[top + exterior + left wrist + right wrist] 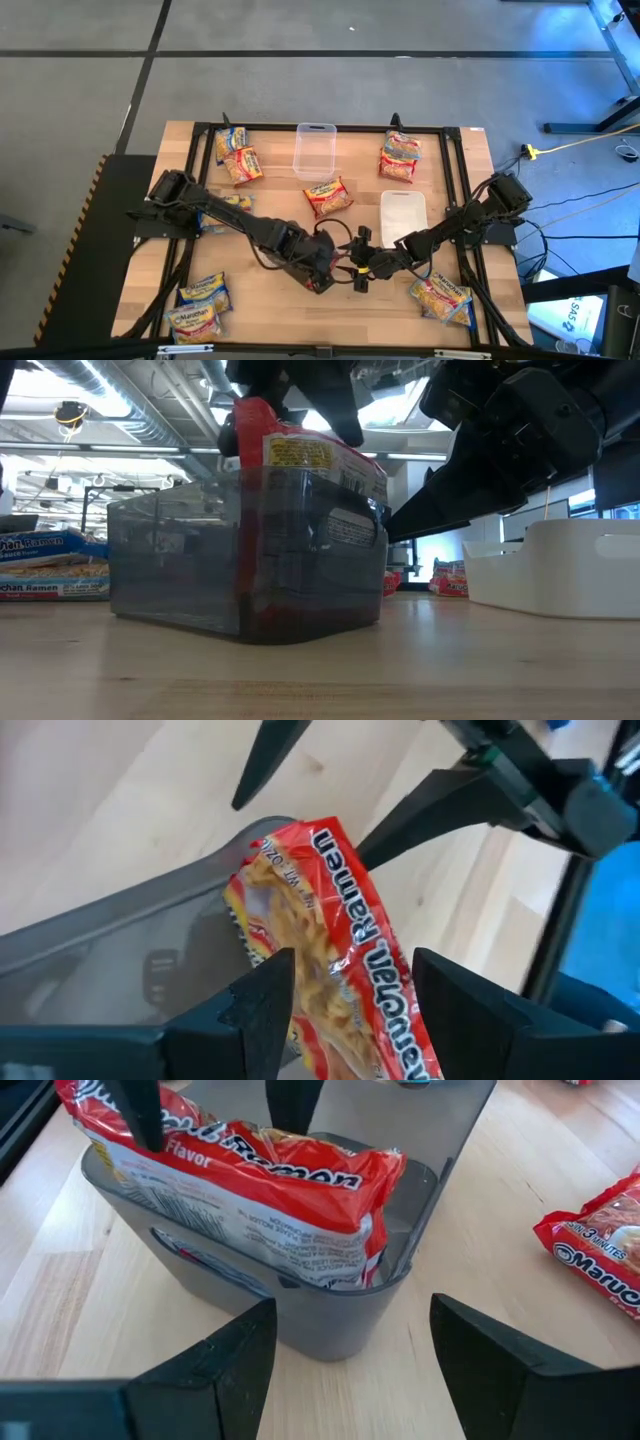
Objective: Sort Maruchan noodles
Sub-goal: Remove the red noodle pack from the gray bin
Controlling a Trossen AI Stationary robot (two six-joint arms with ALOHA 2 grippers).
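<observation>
Pale wooden slatted worktop [290,310] framed by black rails. Two dark arms meeting near front centre.

Grey translucent rectangular plastic bin [245,560] standing on worktop at front centre. Clear rectangular plastic container [314,150] farther back, centre. White rectangular plastic container [403,216] right of centre, just behind right arm.

Left pincer [345,995] above grey bin, fingers part open around red-labelled flat plastic Maruchan ramen packet [240,1180]. Packet lying tilted across bin's open top, lower edge inside, upper part projecting above rim; in low view, packet upright-leaning with red end sticking out over bin wall.

Right pincer [350,1350] just beside grey bin, fingers part open, holding nothing, aimed at bin's near wall.

Remaining packets on worktop, all apart from bin:
- 1 red packet [328,196] lying flat at centre, between clear and white containers.
- 2 packets [238,155] at back left, overlapping.
- 2 packets [399,157] at back right, stacked.
- Blue-labelled packets [200,308] at front left, about 2, overlapping.
- Packets [443,299] at front right, pile; count unclear.
</observation>
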